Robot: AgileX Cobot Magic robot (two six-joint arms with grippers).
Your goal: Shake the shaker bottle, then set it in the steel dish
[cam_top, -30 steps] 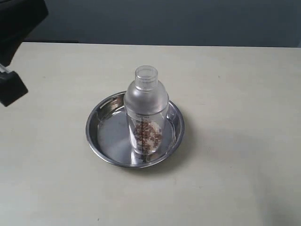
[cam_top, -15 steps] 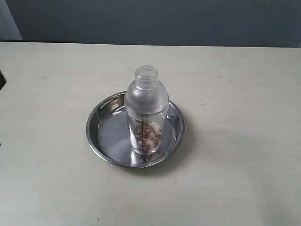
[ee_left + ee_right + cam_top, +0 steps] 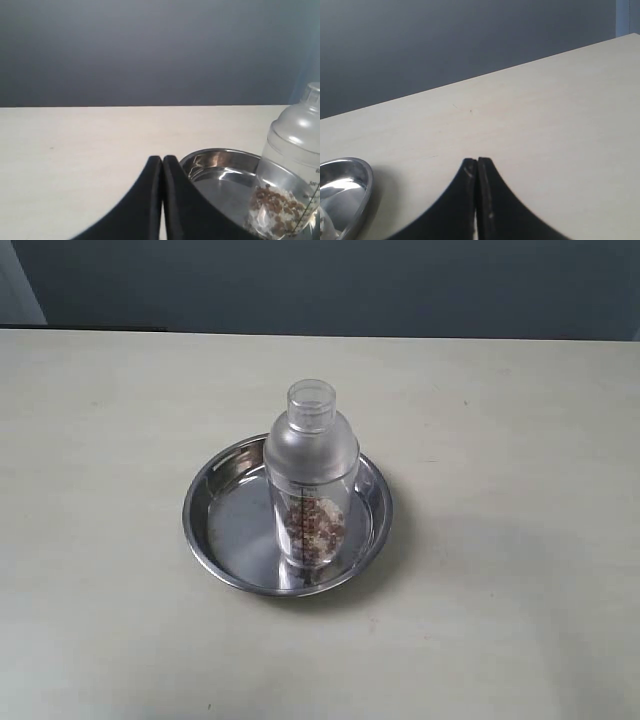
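Looking past the left gripper [image 3: 163, 159], I see its tips pressed together on nothing. The right gripper [image 3: 477, 161] is likewise closed and empty. Just beyond the left tips comes the rim of the steel dish [image 3: 216, 159]. In it, ahead and off to one side, the shaker bottle [image 3: 291, 165] stands upright, long axis vertical. The right tips face only bare table, so I judge left nearer, though placing looks done.
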